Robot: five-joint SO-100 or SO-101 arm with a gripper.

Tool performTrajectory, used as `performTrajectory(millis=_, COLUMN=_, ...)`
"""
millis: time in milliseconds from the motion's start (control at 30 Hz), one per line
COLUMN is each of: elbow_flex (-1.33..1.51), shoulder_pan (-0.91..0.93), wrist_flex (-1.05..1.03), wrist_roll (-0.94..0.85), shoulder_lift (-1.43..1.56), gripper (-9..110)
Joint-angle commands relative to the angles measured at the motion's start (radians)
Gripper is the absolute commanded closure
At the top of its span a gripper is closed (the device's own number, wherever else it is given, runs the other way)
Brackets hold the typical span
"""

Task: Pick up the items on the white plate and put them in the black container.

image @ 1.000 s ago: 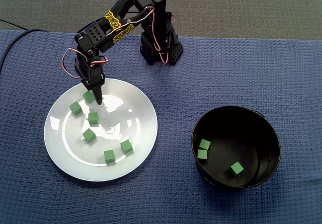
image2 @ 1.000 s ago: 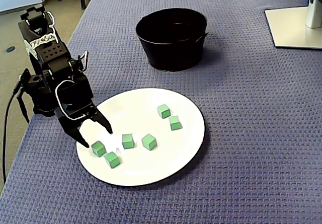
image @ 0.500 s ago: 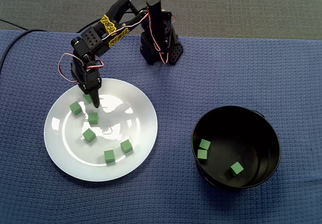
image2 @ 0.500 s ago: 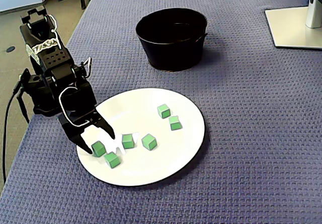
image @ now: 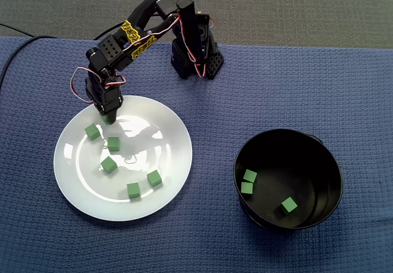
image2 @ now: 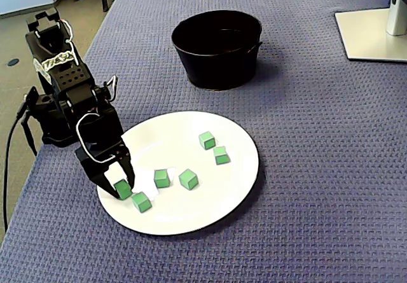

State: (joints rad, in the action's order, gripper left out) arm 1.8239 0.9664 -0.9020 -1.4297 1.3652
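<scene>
Six green cubes point(image: 108, 164) are spread on the white plate point(image: 167, 145). The rim cube point(image2: 122, 191), at the plate's edge by the arm, is pinched in the narrowed gripper point(image2: 122, 186). Bare blue cloth point(image: 215, 119) separates the plate from the black container point(image: 330, 162).

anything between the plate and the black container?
Nothing, only bare blue cloth. The plate and black container sit apart. This shows most clearly in the fixed view from above.
</scene>
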Motion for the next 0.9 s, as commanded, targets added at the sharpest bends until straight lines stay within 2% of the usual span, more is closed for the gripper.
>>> performTrajectory(millis=0, elbow_flex=-0.011, shoulder_pan=0.015, wrist_flex=0.015, wrist_roll=-0.005, shoulder_lift=0.02, gripper=101)
performTrajectory(millis=100, elbow_flex=-0.028, shoulder_pan=-0.018, wrist_flex=0.0, wrist_roll=0.101, shoulder_lift=0.121, gripper=101)
performTrajectory(millis=200, elbow_flex=-0.129, shoulder_pan=-0.107, wrist_flex=-0.051, wrist_roll=0.288, shoulder_lift=0.287, gripper=101)
performTrajectory(millis=300, elbow_flex=-0.295, shoulder_pan=-0.285, wrist_flex=-0.101, wrist_roll=0.489, shoulder_lift=0.454, gripper=101)
performTrajectory(millis=367, elbow_flex=-0.451, shoulder_pan=-0.466, wrist_flex=-0.138, wrist_roll=0.604, shoulder_lift=0.491, gripper=102)
performTrajectory(millis=467, elbow_flex=-0.683, shoulder_pan=-0.767, wrist_flex=-0.209, wrist_roll=0.742, shoulder_lift=0.417, gripper=102)
performTrajectory(millis=600, elbow_flex=-0.888, shoulder_pan=-1.055, wrist_flex=-0.219, wrist_roll=0.854, shoulder_lift=0.21, gripper=102)
performTrajectory(millis=733, elbow_flex=-0.884, shoulder_pan=-1.233, wrist_flex=-0.199, wrist_roll=0.928, shoulder_lift=0.06, gripper=102)
performTrajectory(millis=867, elbow_flex=-0.773, shoulder_pan=-1.324, wrist_flex=-0.17, wrist_roll=0.982, shoulder_lift=-0.038, gripper=102)
